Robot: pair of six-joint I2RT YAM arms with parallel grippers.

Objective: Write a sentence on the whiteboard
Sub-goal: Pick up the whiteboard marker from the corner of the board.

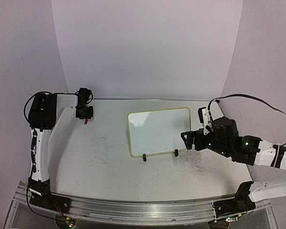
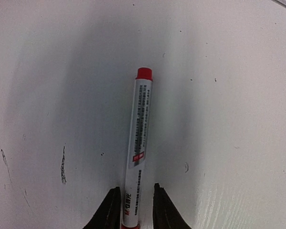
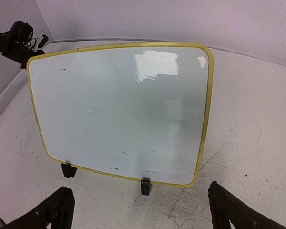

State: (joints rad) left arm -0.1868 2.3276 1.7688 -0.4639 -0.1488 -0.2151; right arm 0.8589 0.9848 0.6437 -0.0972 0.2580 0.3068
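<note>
Straddling a red-capped marker (image 2: 139, 129) that lies on the scuffed white tabletop (image 1: 100, 157), my left claw (image 2: 136, 193) sits at the table's far left corner. Its fingers are set narrow on either side of the barrel's near end. Whether the pads actually press it I cannot tell. My right claw (image 3: 138, 191) stands spread wide, holding nothing, just beside the near right corner of the whiteboard (image 3: 119, 105). The yellow-rimmed board rests mid-table on small black feet (image 3: 145, 186), its face showing glare and a few dark flecks.
</note>
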